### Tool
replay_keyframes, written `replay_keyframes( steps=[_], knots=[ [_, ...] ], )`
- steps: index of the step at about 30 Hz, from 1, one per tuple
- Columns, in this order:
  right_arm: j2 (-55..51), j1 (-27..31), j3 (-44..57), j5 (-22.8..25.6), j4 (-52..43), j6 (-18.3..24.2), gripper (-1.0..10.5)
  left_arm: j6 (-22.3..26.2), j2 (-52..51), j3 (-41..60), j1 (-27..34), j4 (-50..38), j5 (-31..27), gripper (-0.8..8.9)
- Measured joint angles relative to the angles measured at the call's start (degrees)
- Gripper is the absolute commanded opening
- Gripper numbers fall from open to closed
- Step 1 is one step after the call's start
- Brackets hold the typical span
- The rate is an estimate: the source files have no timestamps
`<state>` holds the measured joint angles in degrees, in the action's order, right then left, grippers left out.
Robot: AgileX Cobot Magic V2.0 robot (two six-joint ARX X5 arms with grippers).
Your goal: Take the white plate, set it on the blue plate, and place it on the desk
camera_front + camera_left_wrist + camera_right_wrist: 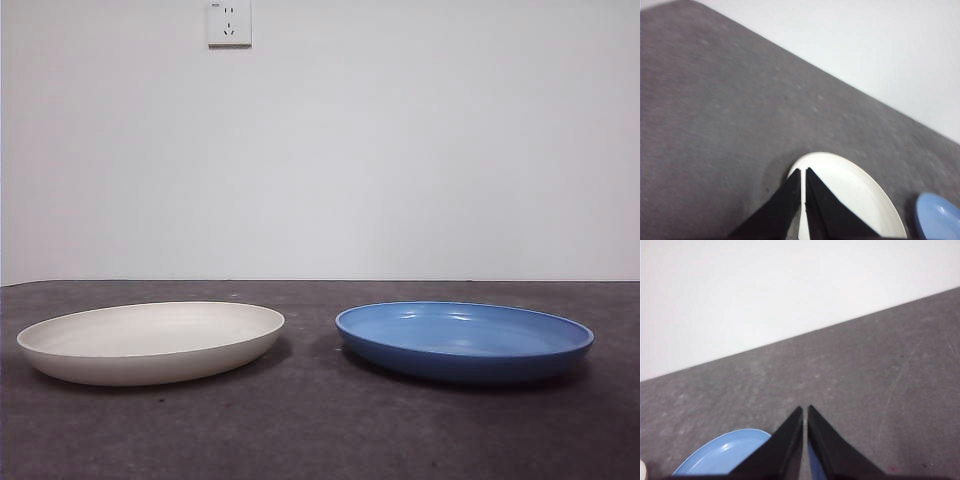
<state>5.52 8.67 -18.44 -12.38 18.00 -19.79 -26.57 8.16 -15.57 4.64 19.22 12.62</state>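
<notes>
The white plate point(151, 341) sits flat on the bench point(320, 430), with the blue plate point(464, 340) beside it, apart, a strip of bare bench between their rims. Nothing is stacked yet; neither plate has been lifted.

The relation that matters is which arm is nearer the white plate. The left end effector point(803, 172) is clenched, its two black jaws pressed nearly together with only a thin slit between them, grasping nothing. Its wrist view looks down on the white plate point(860, 200), which lies right past the jaw tips, with a sliver of the blue plate point(940, 217) off to one side. So the left arm looks the better placed for the pick. It would need to release its jaws and come down on the near rim, then carry the plate sideways toward the blue one.

The right end effector point(805, 410) is likewise clenched and empty, hanging short of the blue plate point(725, 455).

Neither arm shows in the front view, so how high each hangs above the bench is hard to judge. In both wrist views the jaws cover part of the plate below, and the white plate's near rim is probably hidden behind the left jaws.
</notes>
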Motion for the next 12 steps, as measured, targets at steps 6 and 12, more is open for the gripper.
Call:
replay_keyframes(
  steps=[6, 12],
  knots=[
    [9.07, 0.00, -9.81, -4.68, 6.84, 3.87, 0.1, 4.52, 9.27, -8.22, 0.00, 3.61, 5.95, 0.15],
    [20.70, 0.00, -20.24, -10.38, 16.44, 9.66, 0.1, 12.72, 20.22, -19.06, -0.33, 12.33, 8.81, 0.15]
  ],
)
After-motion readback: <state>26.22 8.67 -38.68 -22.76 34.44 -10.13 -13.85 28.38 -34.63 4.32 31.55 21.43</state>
